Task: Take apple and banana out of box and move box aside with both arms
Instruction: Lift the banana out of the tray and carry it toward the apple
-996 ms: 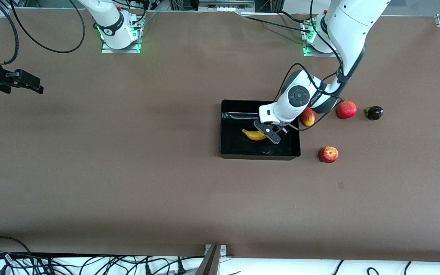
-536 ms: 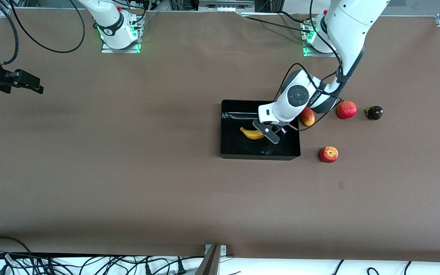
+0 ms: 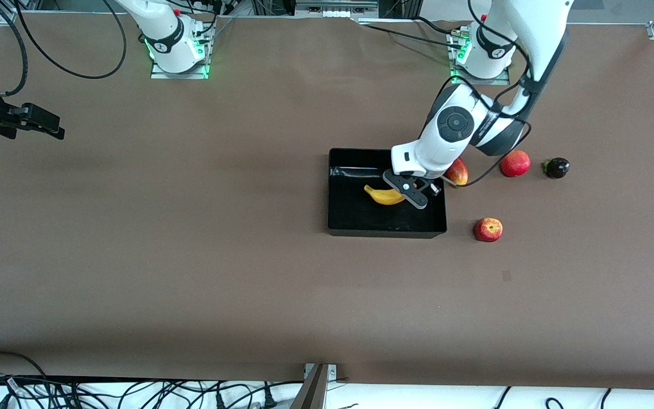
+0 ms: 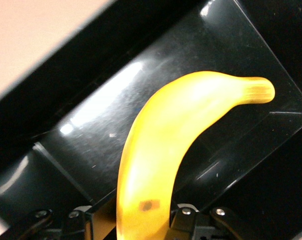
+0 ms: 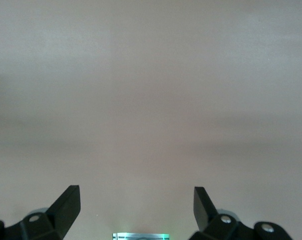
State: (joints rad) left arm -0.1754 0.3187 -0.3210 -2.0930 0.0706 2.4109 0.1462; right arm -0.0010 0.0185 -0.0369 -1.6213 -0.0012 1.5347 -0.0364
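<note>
A brown table (image 3: 191, 255) fills the front view, with white cloth and loose black cables along its nearer edge and two green-lit arm bases at twelve o'clock. The black box (image 3: 349, 218) sits toward the left arm's end; the left gripper (image 3: 407, 192) hangs over it, clamped on the banana (image 3: 382, 196), whose stem end juts free in the left wrist view (image 4: 191, 120). Compared with a second ago, the left arm's wrist has risen and swung toward one o'clock, and the banana has lifted with it after the fingers pinched together. The apple (image 3: 487, 229) rests on the table just off the box's nearer corner, at about four o'clock from the box. A mango (image 3: 457, 171), partly covered by the left arm, a pomegranate (image 3: 515, 163) and a dark eggplant (image 3: 556, 167) line up at three o'clock. The right gripper (image 3: 43, 125) waits at nine o'clock, cut off by the frame edge, fingers (image 5: 65, 207) spread wide over bare table.
</note>
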